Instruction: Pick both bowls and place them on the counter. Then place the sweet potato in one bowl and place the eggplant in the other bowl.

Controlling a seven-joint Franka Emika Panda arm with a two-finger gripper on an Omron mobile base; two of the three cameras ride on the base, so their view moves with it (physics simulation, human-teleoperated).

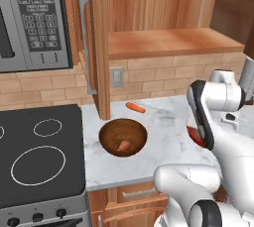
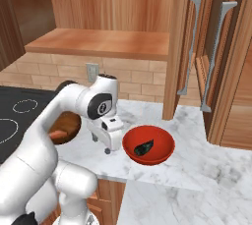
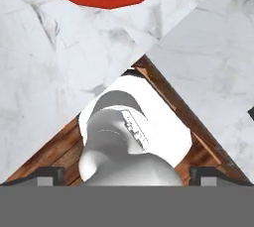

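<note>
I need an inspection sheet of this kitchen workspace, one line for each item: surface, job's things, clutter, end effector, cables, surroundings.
Surface: white-grey marbled counter, beside a black stovetop.
Job's things: brown bowl upright on the counter, sweet potato lying inside it; red bowl upright on the counter, eggplant lying inside it.
Clutter: one carrot on the counter behind the brown bowl, near the wall.
End effector: end effector just left of the red bowl, well above the counter, nothing between its fingers; open, judging by the tips far apart in the hand view.
Cables: nothing seen.
Surroundings: microwave above the stovetop, wooden shelf, wall outlet, cabinet handles.
</note>
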